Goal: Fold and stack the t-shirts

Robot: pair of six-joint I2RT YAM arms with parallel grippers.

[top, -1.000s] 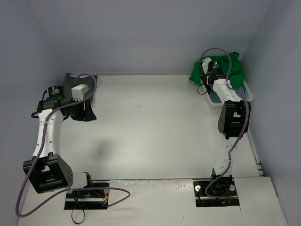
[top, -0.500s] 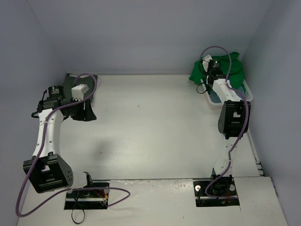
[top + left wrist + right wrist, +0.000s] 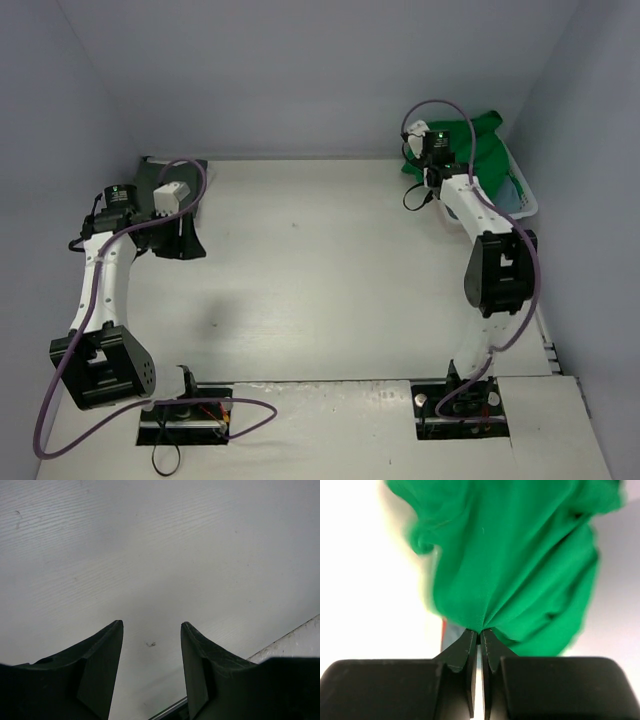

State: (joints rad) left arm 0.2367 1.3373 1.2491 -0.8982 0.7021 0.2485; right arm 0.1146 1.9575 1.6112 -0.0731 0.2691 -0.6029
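— What's on the left?
— The left end effector [image 3: 151,625] hangs open over bare table [image 3: 150,540], with nothing between its fingers. A dark shirt [image 3: 192,168] lies just beside it at the far left.
— And on the right?
— The right end effector [image 3: 480,632] is pinched closed on a fold of the green shirt [image 3: 520,555], which is bunched over the basket [image 3: 527,203] in the far right corner.
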